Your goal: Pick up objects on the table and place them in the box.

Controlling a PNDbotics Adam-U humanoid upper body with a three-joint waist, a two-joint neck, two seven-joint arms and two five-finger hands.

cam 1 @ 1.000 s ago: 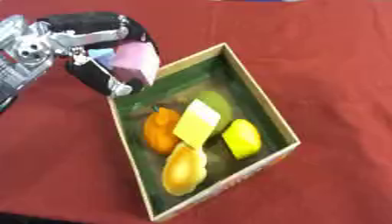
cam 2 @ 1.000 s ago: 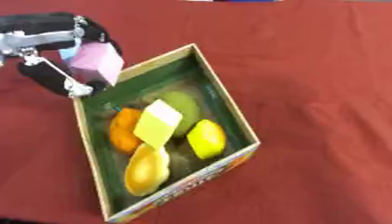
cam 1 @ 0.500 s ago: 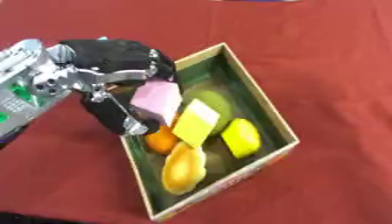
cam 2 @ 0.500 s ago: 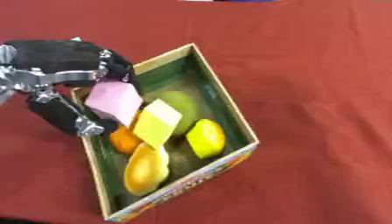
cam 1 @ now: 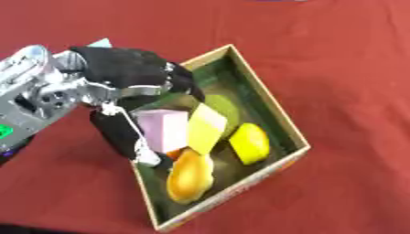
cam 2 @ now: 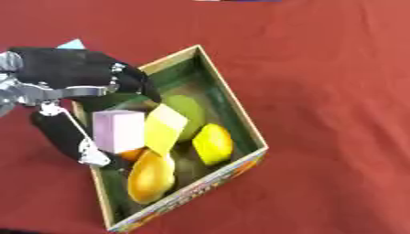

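I am letting go of a pink block (cam 2: pixel 118 131) with my left hand (cam 1: pixel 128 77), thumb under it and fingers open over the top, so the block is no longer pinched between them. The block is sitting in the box (cam 1: pixel 276 114), just inside its left wall and above the things already lying there. It is touching, or nearly touching, the yellow block (cam 2: pixel 165 127) on its right; I cannot tell which from here. Below it an orange thing (cam 2: pixel 132 154) is peeking out, mostly hidden by the pink block. Behind the yellow block a green round fruit (cam 2: pixel 187 109) is lying near the middle of the box, and a lemon (cam 1: pixel 250 143) is resting by the right wall. A yellow-orange oval fruit (cam 1: pixel 190 177) is lying toward the near corner of the box. The box itself is standing askew on a red cloth (cam 1: pixel 336 55), one corner pointing toward me. My arm is coming in from the left of the box, with a pale blue corner (cam 2: pixel 72 44) showing behind it.
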